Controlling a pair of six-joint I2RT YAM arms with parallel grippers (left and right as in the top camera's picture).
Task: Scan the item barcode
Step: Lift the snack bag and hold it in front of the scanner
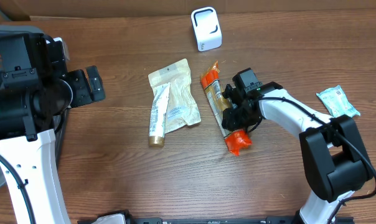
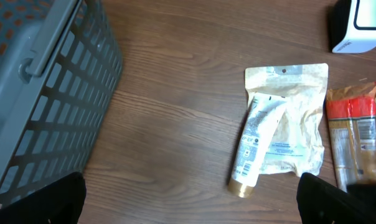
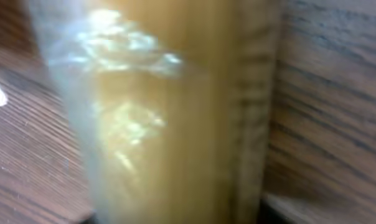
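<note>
The orange-ended packet (image 1: 214,92) lies flat on the wooden counter (image 1: 113,168), a little right of centre. The right arm (image 1: 287,112) reaches across to it, and the right jaws sit low over the packet's middle. The right wrist view is filled with the packet's blurred clear film, so whether the right jaws are clamped on it cannot be told. The left jaws stand wide apart above the counter, near a grey basket (image 2: 45,93), holding nothing. A beige pouch (image 1: 178,93) with a tube (image 1: 157,118) on it lies left of the packet. The white scanner (image 1: 206,28) stands beyond both, and a pale green packet (image 1: 337,101) lies far right.
</note>
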